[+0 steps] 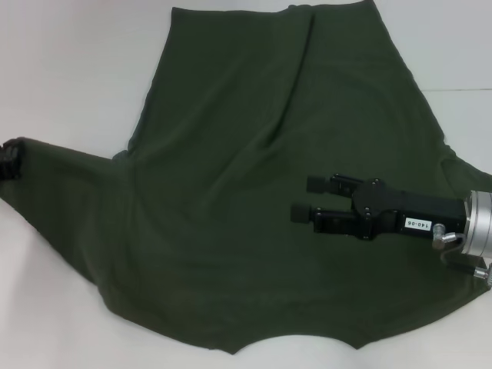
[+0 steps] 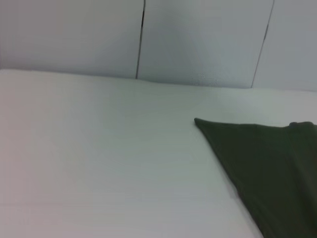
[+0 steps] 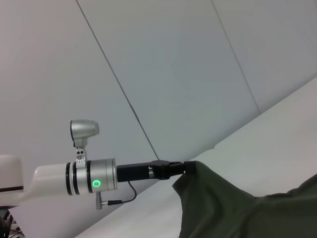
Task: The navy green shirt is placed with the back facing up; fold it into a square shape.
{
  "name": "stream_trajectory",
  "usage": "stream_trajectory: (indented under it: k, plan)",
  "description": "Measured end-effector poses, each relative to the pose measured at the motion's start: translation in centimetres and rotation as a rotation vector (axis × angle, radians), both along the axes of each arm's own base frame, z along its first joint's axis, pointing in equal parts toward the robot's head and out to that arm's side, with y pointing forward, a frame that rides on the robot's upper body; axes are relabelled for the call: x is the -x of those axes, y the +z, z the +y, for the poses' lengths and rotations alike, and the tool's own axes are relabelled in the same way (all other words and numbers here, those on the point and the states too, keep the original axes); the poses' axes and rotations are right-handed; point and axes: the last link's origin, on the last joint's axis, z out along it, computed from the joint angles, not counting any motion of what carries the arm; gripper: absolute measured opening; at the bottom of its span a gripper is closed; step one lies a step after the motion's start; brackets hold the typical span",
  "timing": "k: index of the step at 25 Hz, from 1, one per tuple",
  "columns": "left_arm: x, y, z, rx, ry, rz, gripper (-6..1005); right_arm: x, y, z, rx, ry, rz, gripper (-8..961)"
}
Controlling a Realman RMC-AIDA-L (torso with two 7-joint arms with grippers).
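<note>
Navy green shirt point(image 1: 254, 192) lengthwise toward far edge

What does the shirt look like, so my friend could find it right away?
Look at the white table: the navy green shirt covers most of it, plain, dark and rumpled. The left gripper pinches one corner at the table's left edge, and the right gripper hovers over it, fingers apart.

A plain white table top point(image 1: 69, 69) filled the scene — matte, evenly lit, with only soft shadows. Behind it stood a pale grey-white panelled wall point(image 2: 198, 39), its panels divided by thin dark seams point(image 2: 140, 39) — the same seams crossed the wall in the right wrist view.
</note>
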Motion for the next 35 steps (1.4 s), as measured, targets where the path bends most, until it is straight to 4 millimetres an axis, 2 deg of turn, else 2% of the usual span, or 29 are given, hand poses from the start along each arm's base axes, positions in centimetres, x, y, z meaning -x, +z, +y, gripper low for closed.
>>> stream_trajectory:
  k: [7, 14, 20, 24, 32, 35]
  plan:
    - [-0.8, -0.8, -0.1, 0.021, -0.025, -0.013, 25, -0.1, 0.1, -0.1, -0.002, -0.004, 0.000, 913]
    - [-2.3, -2.4, -1.5, 0.132, -0.115, -0.120, 24, -0.2, 0.1, -0.1, -0.002, -0.005, 0.000, 914]
    - [-5.3, -3.8, -2.9, 0.255, -0.257, -0.294, 25, -0.2, 0.1, -0.1, -0.002, -0.004, -0.001, 914]
    - [-6.9, -5.3, -2.7, 0.308, -0.300, -0.364, 28, -0.2, 0.0, -0.1, -0.003, 0.000, -0.004, 914]
    - [-8.8, -8.3, -2.3, 0.326, -0.304, -0.515, 40, -0.3, 0.0, -0.2, -0.007, 0.005, -0.010, 914]
    - [-9.1, -9.1, -2.2, 0.319, -0.297, -0.549, 172, -0.4, 0.0, -0.2, -0.010, 0.003, -0.009, 914]
